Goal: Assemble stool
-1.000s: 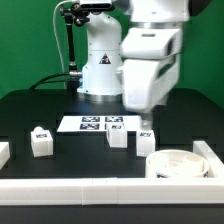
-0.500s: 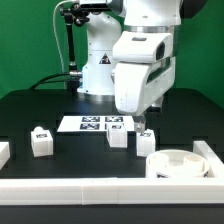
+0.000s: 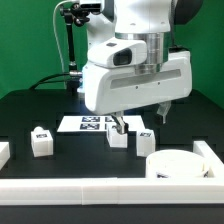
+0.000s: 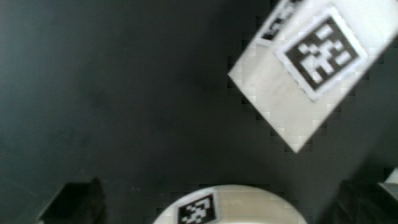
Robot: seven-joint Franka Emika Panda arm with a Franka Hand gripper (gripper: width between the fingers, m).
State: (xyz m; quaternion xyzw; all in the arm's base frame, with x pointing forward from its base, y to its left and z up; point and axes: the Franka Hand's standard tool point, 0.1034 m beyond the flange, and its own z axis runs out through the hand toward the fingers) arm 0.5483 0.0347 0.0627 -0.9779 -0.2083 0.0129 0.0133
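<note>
Exterior view, stool parts:
- left leg [image 3: 40,143]: standing alone at eight o'clock
- marker board [image 3: 92,124]: lying flat near centre
- middle leg [image 3: 120,138]: standing at the board's five o'clock corner
- gripper [image 3: 140,118]: hanging above the right leg, jaws spread wide, carrying nothing
- right leg [image 3: 146,143]: standing just beside the middle leg
- seat [image 3: 178,163]: lying at four o'clock

Risk: a finger coming down off-centre could be tipping the middle leg

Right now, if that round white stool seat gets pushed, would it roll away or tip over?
Probably neither. The stool seat lies flat on its broad face, so it would likely slide rather than roll. It looks thick and rigid, so bending seems unlikely. The white border rail close beside it would probably stop it.
</note>
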